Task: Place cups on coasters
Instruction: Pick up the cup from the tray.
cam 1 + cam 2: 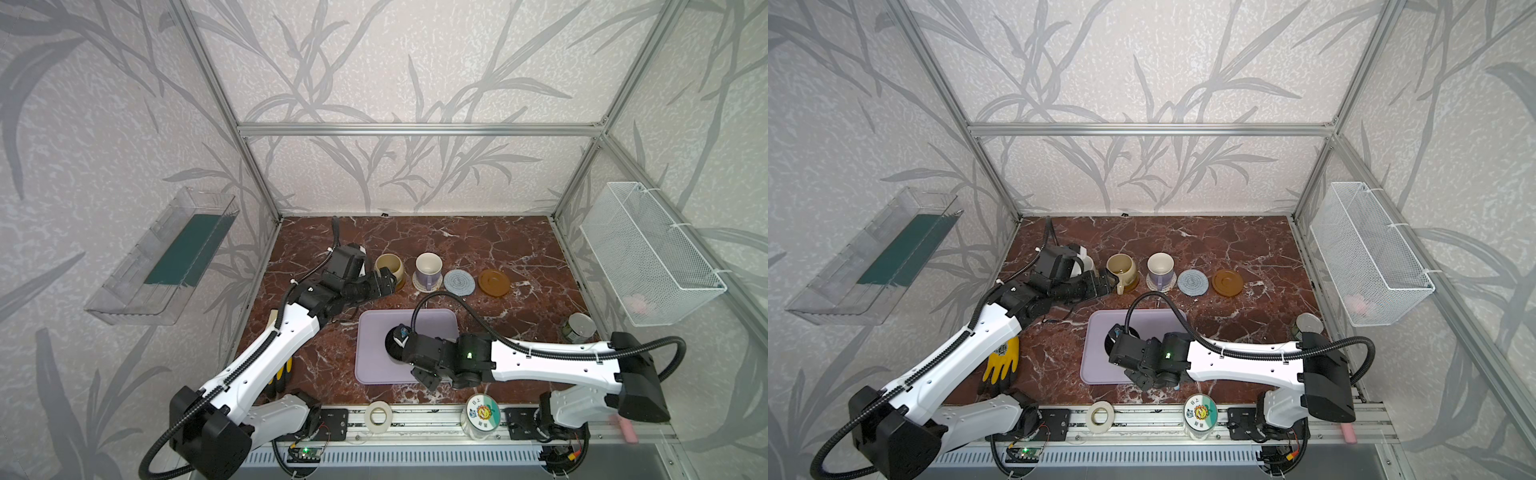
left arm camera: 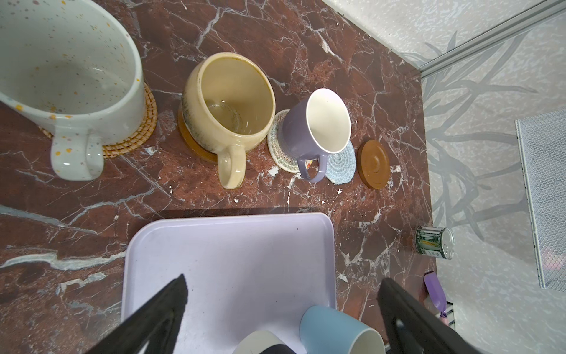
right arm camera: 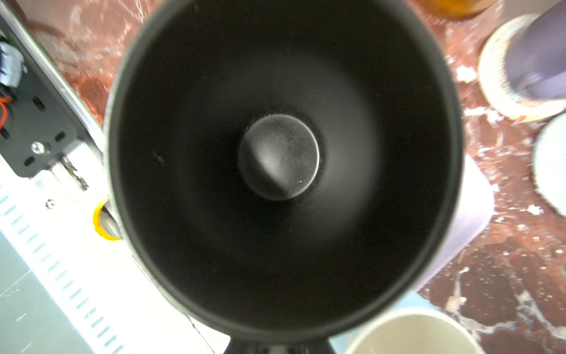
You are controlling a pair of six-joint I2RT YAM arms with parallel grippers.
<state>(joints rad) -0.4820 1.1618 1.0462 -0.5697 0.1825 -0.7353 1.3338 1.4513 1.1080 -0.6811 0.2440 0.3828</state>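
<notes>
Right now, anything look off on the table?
Two small things. White flecks lie scattered on the marble table near the cream coaster, like chips or crumbs, though possibly surface wear. A yellow work glove lies by the left arm, unrelated to the task. No spill visible.

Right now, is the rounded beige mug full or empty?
Empty. The left wrist view looks into the rounded beige mug and shows its bare glazed bottom, no liquid. It stands upright on a brown wooden coaster.

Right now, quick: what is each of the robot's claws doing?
Left gripper: open, holding nothing.
Right gripper: closed on the black mug.
</notes>
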